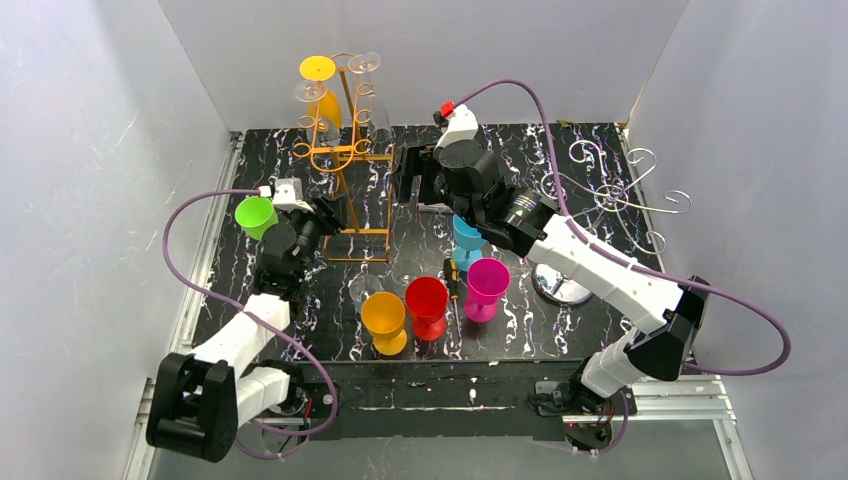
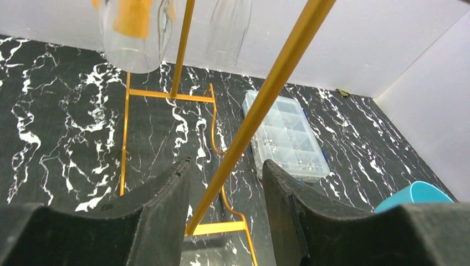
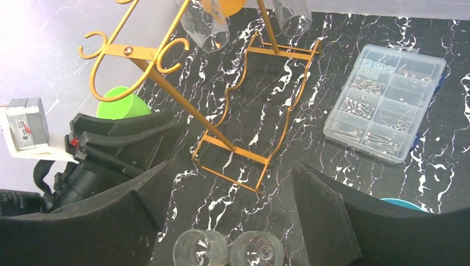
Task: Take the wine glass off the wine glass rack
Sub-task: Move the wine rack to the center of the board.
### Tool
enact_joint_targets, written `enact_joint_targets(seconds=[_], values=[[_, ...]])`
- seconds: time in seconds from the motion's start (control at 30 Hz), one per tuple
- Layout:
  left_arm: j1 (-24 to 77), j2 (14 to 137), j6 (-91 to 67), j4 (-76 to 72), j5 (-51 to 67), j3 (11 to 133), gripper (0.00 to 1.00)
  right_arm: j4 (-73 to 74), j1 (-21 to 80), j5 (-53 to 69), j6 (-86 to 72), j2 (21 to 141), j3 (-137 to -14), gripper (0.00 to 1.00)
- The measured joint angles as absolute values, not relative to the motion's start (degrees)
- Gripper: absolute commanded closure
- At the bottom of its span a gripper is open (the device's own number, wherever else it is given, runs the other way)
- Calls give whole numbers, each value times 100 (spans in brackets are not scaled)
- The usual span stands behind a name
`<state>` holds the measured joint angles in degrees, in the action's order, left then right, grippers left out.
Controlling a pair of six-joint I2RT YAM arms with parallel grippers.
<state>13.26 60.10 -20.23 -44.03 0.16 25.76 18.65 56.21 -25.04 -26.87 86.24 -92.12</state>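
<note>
The gold wine glass rack (image 1: 343,160) stands at the back left of the table. A yellow glass (image 1: 322,95) and clear wine glasses (image 1: 365,70) hang upside down from its top. In the left wrist view a clear glass (image 2: 133,41) and a second one (image 2: 227,27) hang above. My left gripper (image 2: 224,166) is closing, its jaws either side of the rack's slanted gold post (image 2: 260,105) without touching it; it also shows in the top view (image 1: 338,212). My right gripper (image 3: 230,172) is open and empty, hovering right of the rack (image 3: 166,66); it shows in the top view (image 1: 405,172).
Two clear glasses (image 3: 200,247) stand upright on the table below my right gripper. Orange (image 1: 384,318), red (image 1: 427,305), magenta (image 1: 485,285) and cyan (image 1: 466,238) cups stand in front. A green cup (image 1: 256,215) is at left, a screw box (image 3: 385,102) behind, a silver rack (image 1: 610,190) at right.
</note>
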Motion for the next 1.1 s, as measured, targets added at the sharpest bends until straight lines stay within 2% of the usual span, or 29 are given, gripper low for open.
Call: enact_joint_targets(seconds=[0.33, 0.53, 0.77, 0.9, 1.1], values=[[1326, 7091, -2043, -5787, 178, 2576, 62, 1839, 5583, -2591, -2615, 8556, -9196, 14], [1337, 7437, -2080, -6173, 266, 2663, 75, 1822, 5566, -2646, -2528, 8468, -9194, 14], [1365, 7732, -2104, -6431, 410, 2803, 80, 1822, 5546, -2689, -2504, 8455, -9113, 14], [1402, 7804, -2084, -6475, 451, 2836, 100, 1822, 5542, -2689, -2484, 8455, -9098, 14], [1406, 7723, -2005, -6311, 493, 2858, 100, 1822, 5513, -2707, -2464, 8455, -9091, 14]])
